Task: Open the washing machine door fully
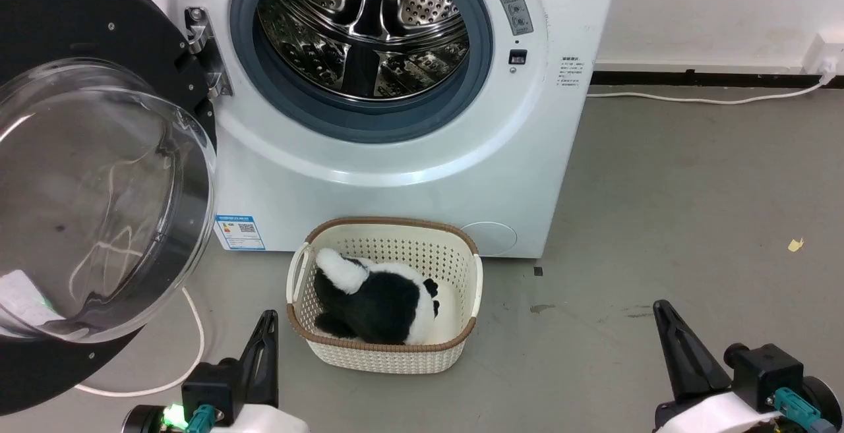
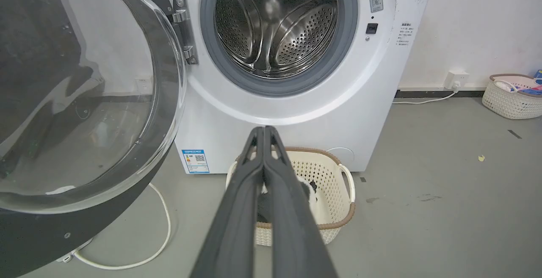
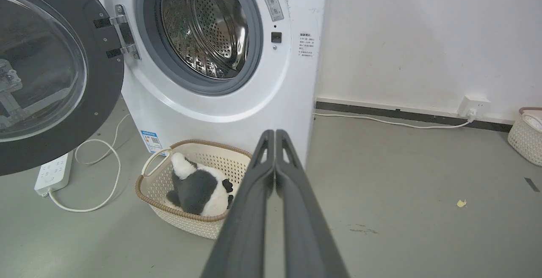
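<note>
The white washing machine (image 1: 422, 176) (image 2: 296, 113) (image 3: 237, 108) stands against the wall with its steel drum exposed. Its door (image 1: 86, 182) (image 2: 76, 100) (image 3: 46, 70), a black disc with a clear glass bowl, hangs swung out wide to the left on its metal hinge (image 1: 201, 51). My left gripper (image 1: 267, 317) (image 2: 263, 129) is shut with nothing in it, low at the left, just right of the door's lower edge and apart from it. My right gripper (image 1: 661, 306) (image 3: 274, 132) is shut too, low at the right over bare floor.
A cream woven basket (image 1: 455, 347) (image 3: 152, 189) holding a black and white plush toy (image 1: 376, 298) sits on the floor before the machine, between my grippers. A white cable (image 1: 191, 354) and a power strip (image 3: 53, 173) lie under the door. Another basket (image 2: 508, 98) stands far right.
</note>
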### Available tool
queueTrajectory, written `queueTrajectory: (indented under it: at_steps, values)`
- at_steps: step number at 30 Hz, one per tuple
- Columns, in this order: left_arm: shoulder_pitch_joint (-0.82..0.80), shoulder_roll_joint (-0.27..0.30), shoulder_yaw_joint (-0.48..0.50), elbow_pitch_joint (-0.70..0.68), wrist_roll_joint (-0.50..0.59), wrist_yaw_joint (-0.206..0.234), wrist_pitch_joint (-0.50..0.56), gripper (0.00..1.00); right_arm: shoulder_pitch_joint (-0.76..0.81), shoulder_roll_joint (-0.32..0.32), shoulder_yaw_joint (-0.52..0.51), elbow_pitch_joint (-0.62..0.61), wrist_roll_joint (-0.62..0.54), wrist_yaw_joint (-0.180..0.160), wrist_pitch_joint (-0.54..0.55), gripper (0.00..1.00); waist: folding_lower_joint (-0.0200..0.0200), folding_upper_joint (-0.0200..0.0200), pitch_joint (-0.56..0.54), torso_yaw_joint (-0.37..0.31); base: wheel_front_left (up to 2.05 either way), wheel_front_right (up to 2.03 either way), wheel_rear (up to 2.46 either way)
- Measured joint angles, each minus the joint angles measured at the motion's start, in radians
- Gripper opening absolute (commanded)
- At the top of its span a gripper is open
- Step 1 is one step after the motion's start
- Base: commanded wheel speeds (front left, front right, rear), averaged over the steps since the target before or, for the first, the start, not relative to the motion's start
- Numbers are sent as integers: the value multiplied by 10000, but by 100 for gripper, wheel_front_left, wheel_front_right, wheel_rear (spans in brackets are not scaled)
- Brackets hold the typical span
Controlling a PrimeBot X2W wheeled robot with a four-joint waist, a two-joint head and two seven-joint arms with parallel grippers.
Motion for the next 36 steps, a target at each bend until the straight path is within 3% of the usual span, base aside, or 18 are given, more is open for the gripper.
queueTrajectory:
  at_steps: [36]
  values:
    - [-301,-184,527,-213,491,-318,788,0,-204,0,71,-117,-360,2,698,0,-1,0,87,69,0,0,0]
